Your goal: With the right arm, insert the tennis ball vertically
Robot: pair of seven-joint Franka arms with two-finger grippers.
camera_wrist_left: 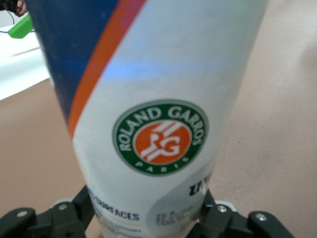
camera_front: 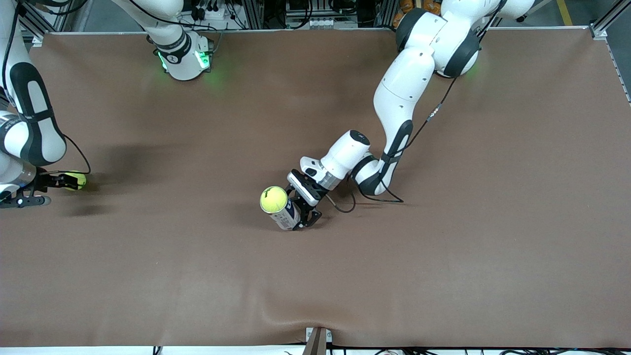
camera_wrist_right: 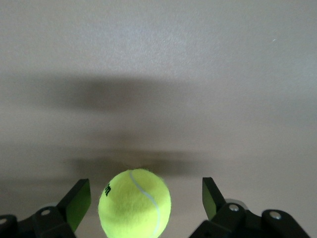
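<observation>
- Left tool point(camera_front: 301, 209) pinches can point(camera_front: 286, 214) upright, mid-tabletop point(camera_front: 443, 246); one ball point(camera_front: 273, 199) already sits at the can's mouth.
- Second ball point(camera_front: 75, 180) lies on the tabletop, well apart from the can, toward right arm's end.
- Right tool point(camera_wrist_right: 141, 198) spread wide, straddling that ball point(camera_wrist_right: 134, 203), not gripping.
- Step: pickup. Next: close, lift, carry over the can, lower vertically.

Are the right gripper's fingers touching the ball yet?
Apart. The right wrist view shows the right gripper open around the ball, with table visible between each of its fingers and the ball.
</observation>
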